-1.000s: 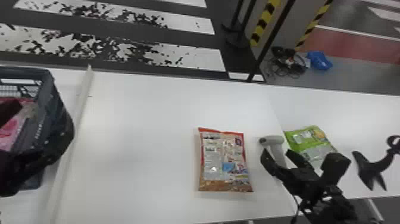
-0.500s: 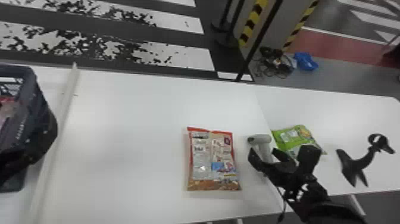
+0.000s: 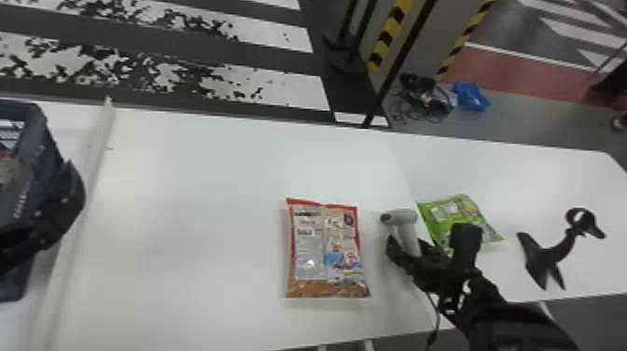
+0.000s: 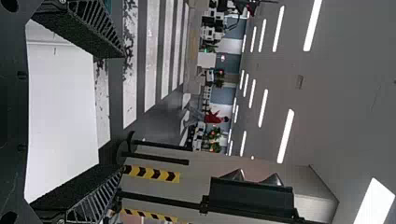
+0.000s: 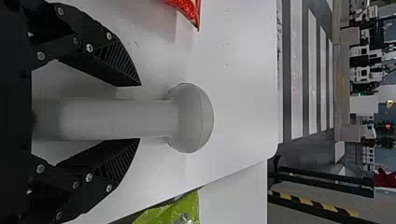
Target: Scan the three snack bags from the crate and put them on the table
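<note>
Snack bag [image 3: 326,252], red-edged, lay flat on the white table [image 3: 200,224], just beside the scanner [image 3: 400,216]; green bag [image 3: 450,211] lay on the scanner's other side. Judged light, with a slick, yielding film and loose, probably crushable contents. Preferred hold: gentle pinch across the middle, or by an end seam, label left unwrinkled for reading. Right gripper [image 5: 139,113] sat low at the scanner's handle, fingers parted on either side of it, grip not closed; arm entered from the near right, pointing forward. Left gripper [image 4: 123,112] was spread and empty, its arm beside the crate [image 3: 29,111]. Crate contents only partly seen; could not tell whether a third bag was inside.
</note>
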Action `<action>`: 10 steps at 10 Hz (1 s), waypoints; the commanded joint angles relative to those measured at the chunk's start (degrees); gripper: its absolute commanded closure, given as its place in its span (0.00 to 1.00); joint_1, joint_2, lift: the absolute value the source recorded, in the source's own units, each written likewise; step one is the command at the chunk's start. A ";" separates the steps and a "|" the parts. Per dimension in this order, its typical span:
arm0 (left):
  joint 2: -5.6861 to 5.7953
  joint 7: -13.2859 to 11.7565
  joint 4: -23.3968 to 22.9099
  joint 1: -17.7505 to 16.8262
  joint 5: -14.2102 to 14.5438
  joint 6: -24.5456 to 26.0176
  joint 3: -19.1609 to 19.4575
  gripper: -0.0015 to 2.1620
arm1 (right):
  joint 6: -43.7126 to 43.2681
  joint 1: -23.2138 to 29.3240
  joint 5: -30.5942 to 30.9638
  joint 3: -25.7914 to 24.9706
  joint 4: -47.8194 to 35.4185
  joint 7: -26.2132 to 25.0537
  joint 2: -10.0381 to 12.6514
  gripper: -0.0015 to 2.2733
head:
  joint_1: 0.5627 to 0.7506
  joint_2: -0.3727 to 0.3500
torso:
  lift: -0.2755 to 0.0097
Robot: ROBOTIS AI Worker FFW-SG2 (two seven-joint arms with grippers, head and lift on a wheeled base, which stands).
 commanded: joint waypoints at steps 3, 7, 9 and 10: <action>-0.02 -0.08 -0.25 0.48 0.01 -0.35 0.00 0.01 | -1.14 2.29 -1.68 -0.62 -2.40 0.20 0.25 0.98 | 0.70 0.07 | 0.64; -0.02 -0.08 -0.42 0.57 0.18 -0.70 -0.79 0.01 | -1.14 12.49 -7.65 -6.25 -19.80 -1.55 4.47 0.98 | 0.70 0.08 | 0.64; -0.02 -0.08 -0.51 0.57 0.18 -0.70 -1.14 0.01 | 4.49 16.88 -11.43 -9.23 -28.77 -1.55 7.01 0.98 | 0.70 0.08 | 0.64; -0.02 -0.08 -0.60 0.57 0.18 -0.70 -1.14 0.01 | 7.83 18.99 -12.93 -10.11 -33.60 -1.47 8.95 0.98 | 0.70 0.08 | 0.64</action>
